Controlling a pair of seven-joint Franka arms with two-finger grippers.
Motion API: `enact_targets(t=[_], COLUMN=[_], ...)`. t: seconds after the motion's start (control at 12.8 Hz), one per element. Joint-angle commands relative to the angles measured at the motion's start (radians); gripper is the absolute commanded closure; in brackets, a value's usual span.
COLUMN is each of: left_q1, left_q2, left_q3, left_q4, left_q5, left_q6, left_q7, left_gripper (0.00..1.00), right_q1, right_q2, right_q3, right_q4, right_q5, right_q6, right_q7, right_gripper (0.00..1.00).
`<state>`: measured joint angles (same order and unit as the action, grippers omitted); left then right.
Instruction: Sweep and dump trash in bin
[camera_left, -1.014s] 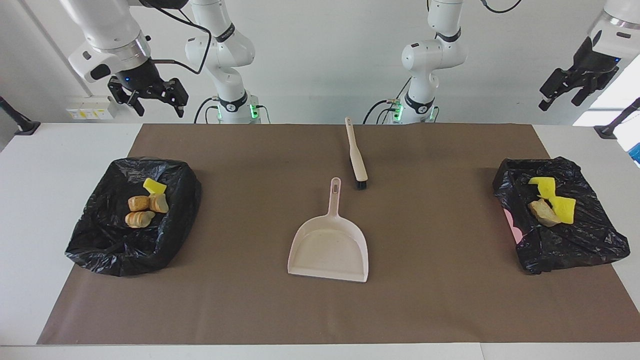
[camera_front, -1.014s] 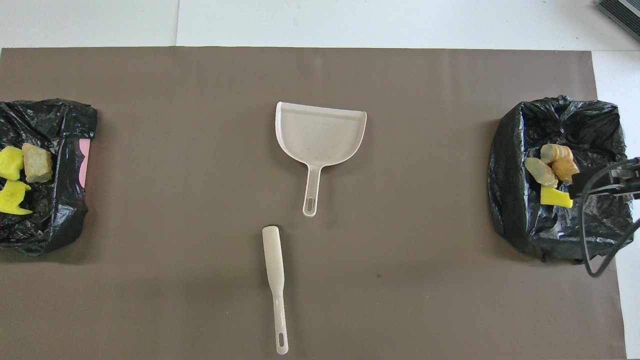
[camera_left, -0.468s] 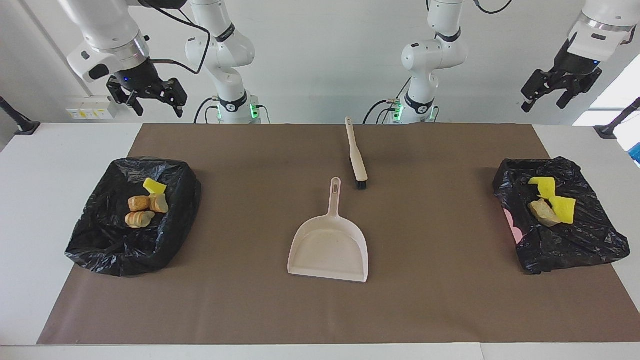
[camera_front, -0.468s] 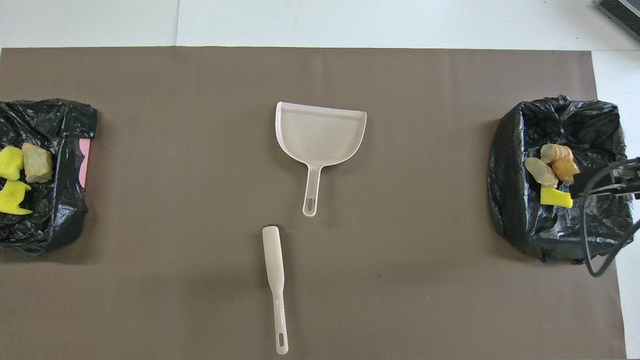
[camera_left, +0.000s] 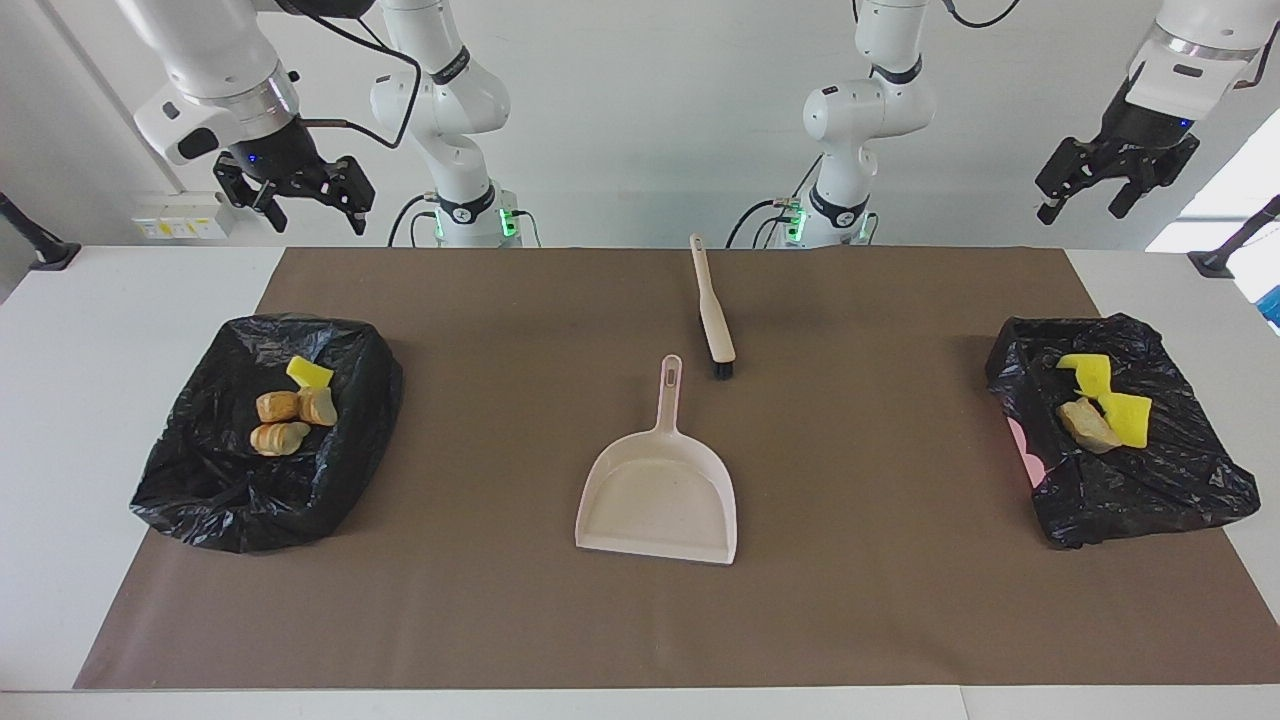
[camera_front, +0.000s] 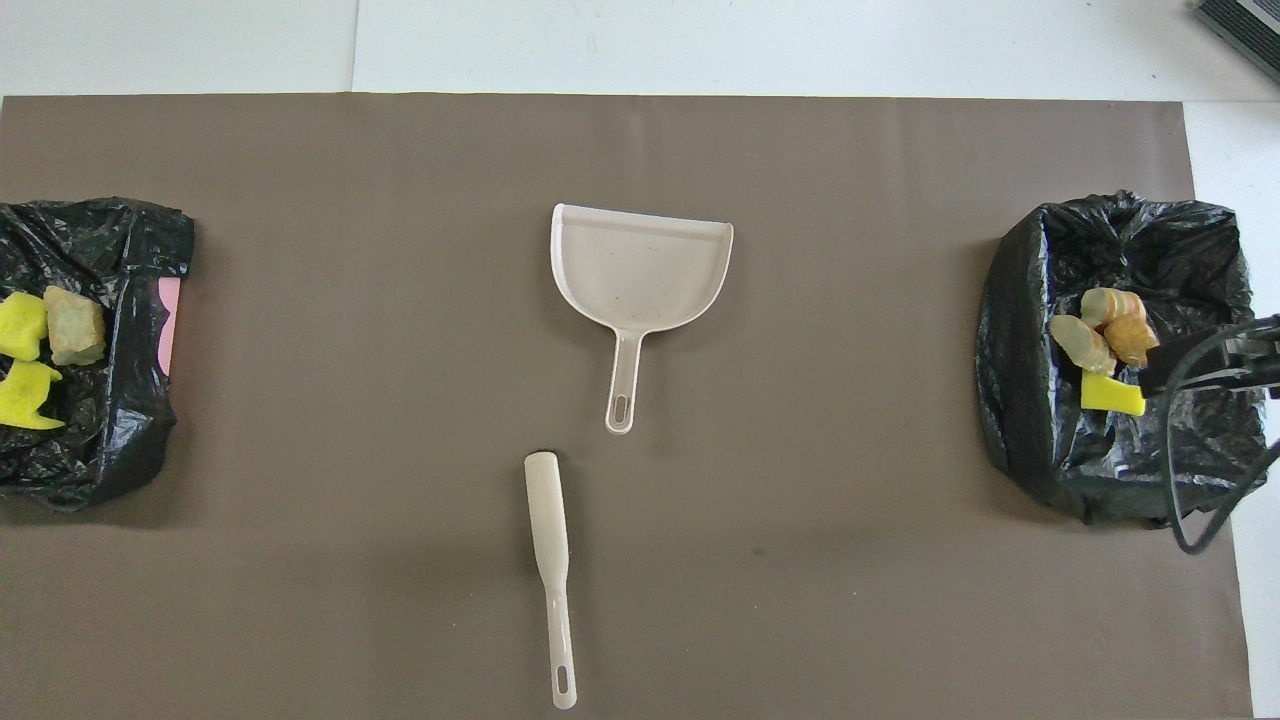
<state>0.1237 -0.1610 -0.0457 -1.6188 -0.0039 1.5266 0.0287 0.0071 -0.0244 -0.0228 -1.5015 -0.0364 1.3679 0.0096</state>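
At the right arm's end of the table, the right gripper (camera_left: 296, 198) hung high in the air, over the white table edge by the corner of the brown mat (camera_left: 850, 620), its fingers spread wide and holding nothing. Against the picture of a second before it had barely shifted. Under it, farther from the robots, the black-bagged bin (camera_left: 210, 490) held part of the trash: one yellow sponge scrap (camera_left: 309, 373) and three tan bread-like chunks (camera_left: 286, 418) lying together inside it, exactly where they had been.

In the middle of the mat the beige dustpan (camera_left: 660, 495) lay flat with its handle pointing toward the robots, and the brush (camera_left: 713, 315) lay just beside the handle's tip, nearer to the robots, not touching it. Neither had moved.

At the left arm's end the second black-bagged bin (camera_left: 1140, 500), with a pink edge showing, held the rest of the trash: two yellow sponge pieces (camera_left: 1105, 392) and one tan chunk (camera_left: 1088, 424) touching them, unchanged.

The one clear difference was the left gripper (camera_left: 1085, 198). A second earlier it had been out by the picture's edge; it had since swung inward, and hung high above the table's robot-side edge, fingers wide apart and empty.
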Motion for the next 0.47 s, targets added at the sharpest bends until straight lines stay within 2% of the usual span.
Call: enact_targets(t=[0.0, 0.23, 0.39], left_q1=[-0.033, -0.033, -0.033], left_q2=[-0.011, -0.008, -0.014], left_q3=[-0.017, -0.063, -0.089], left_q4=[0.005, 0.075, 0.071], left_q5=[0.008, 0.008, 0.004], left_q6=[-0.009, -0.039, -0.037], left_q7=[-0.003, -0.009, -0.029], left_gripper=[0.0, 0.0, 0.0], right_q1=[-0.012, -0.012, -0.013], right_q2=[-0.017, -0.017, -0.017], right_q3=[0.001, 0.001, 0.001], right_q4=[-0.016, -0.016, -0.016], right_q5=[0.018, 0.018, 0.018], right_q6=[-0.004, -0.004, -0.004], right_q7=[-0.031, -0.031, -0.031], right_gripper=[0.0, 0.0, 0.0])
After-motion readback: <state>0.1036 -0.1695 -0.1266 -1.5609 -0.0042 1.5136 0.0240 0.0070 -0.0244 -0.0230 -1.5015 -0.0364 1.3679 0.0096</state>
